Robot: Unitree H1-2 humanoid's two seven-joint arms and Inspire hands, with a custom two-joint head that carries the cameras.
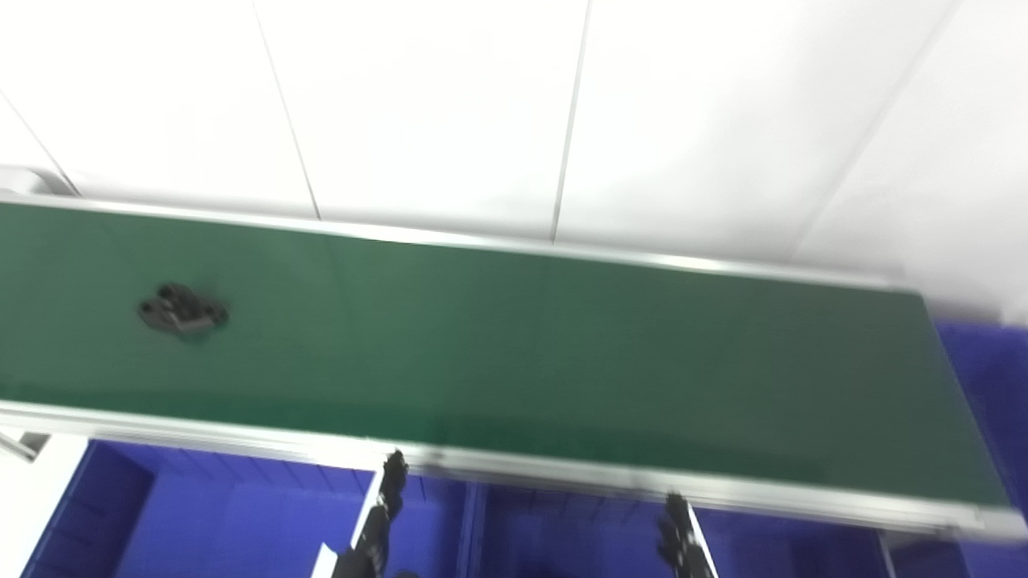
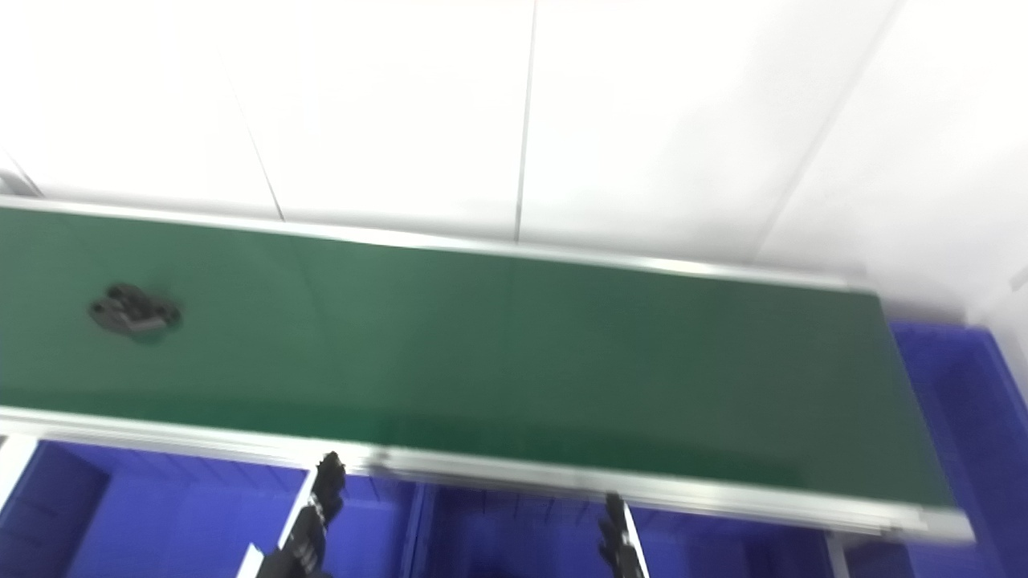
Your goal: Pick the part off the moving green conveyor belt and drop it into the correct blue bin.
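Pick not yet begun. Black part point(image 1: 182, 311) riding on green conveyor belt point(image 1: 522, 353) at 9 o'clock, untouched. Left hand point(image 1: 384, 514) and right hand point(image 1: 681, 534) low at 6 o'clock over blue bins point(image 1: 241, 522); finger spread indeterminate, nothing visibly held.

Factory-style sorting station: green conveyor belt point(image 1: 562, 361), blue bins point(image 1: 241, 522).

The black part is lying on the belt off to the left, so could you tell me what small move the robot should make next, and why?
Probably raise the left hand toward the black part. The part lies alone on the green belt, well left of both hands; the left hand and the right hand sit low by the blue bins, below the belt's near rail. The left hand is the nearer one. The blur hides the hands' state.
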